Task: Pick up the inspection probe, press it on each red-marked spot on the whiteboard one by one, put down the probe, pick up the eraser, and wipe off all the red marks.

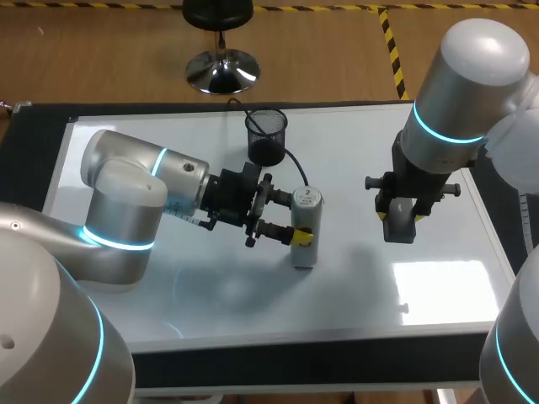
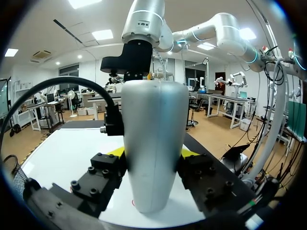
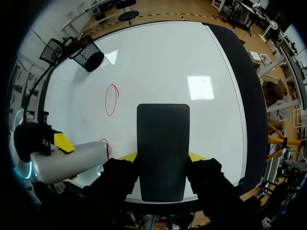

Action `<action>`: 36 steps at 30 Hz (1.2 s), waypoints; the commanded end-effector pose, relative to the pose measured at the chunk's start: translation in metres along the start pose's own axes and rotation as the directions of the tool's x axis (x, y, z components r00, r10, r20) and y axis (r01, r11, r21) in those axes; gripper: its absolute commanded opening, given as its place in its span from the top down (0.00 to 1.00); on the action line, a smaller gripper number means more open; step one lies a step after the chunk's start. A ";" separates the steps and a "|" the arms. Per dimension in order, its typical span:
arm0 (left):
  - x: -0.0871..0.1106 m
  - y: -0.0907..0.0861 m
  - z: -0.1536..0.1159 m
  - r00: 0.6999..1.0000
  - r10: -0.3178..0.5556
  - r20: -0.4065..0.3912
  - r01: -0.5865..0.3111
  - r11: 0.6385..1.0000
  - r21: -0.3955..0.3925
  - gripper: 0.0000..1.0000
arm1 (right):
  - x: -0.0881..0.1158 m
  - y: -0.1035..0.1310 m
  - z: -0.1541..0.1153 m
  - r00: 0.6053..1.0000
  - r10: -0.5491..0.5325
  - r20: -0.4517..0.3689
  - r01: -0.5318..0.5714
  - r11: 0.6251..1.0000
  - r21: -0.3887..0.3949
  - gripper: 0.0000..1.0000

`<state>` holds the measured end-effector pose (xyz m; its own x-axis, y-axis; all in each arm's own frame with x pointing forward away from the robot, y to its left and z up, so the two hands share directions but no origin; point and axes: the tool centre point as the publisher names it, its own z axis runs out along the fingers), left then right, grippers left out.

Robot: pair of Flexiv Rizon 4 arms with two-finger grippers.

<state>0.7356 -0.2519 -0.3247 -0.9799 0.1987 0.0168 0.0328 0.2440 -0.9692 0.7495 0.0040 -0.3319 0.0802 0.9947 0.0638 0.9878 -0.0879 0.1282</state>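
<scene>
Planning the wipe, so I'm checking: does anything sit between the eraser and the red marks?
The probe, held in the left gripper, stands with its tip at the nearer red mark. Only bare whiteboard lies between the eraser and the farther red oval.

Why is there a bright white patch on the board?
Head view: the bright patch is glare on the whiteboard, probably a ceiling light mirrored. Right wrist view: a similar patch shines ahead of the eraser. Left wrist view: no such patch shows.

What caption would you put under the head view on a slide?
The left gripper holds the silver probe upright on the whiteboard while the right gripper grips the black eraser.
</scene>
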 end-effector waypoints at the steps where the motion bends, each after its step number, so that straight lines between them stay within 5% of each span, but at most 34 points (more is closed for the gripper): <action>1: 0.005 0.022 0.004 1.000 -0.002 0.001 0.002 1.000 -0.001 1.00 | -0.001 0.000 0.000 1.000 -0.001 -0.002 0.001 1.000 0.000 1.00; 21: 0.005 0.020 0.002 1.000 -0.002 0.007 0.002 1.000 0.018 1.00 | -0.001 0.000 0.000 1.000 -0.001 -0.002 0.001 1.000 0.000 1.00; 36: 0.004 -0.002 -0.011 1.000 0.015 0.006 -0.016 0.998 0.063 1.00 | -0.001 0.000 0.000 1.000 -0.001 -0.002 0.001 1.000 0.000 1.00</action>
<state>0.7370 -0.2457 -0.3198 -0.9801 0.1986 0.0000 0.0364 0.1797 -0.9830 0.7495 0.0040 -0.3319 0.0803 0.9947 0.0639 0.9878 -0.0880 0.1282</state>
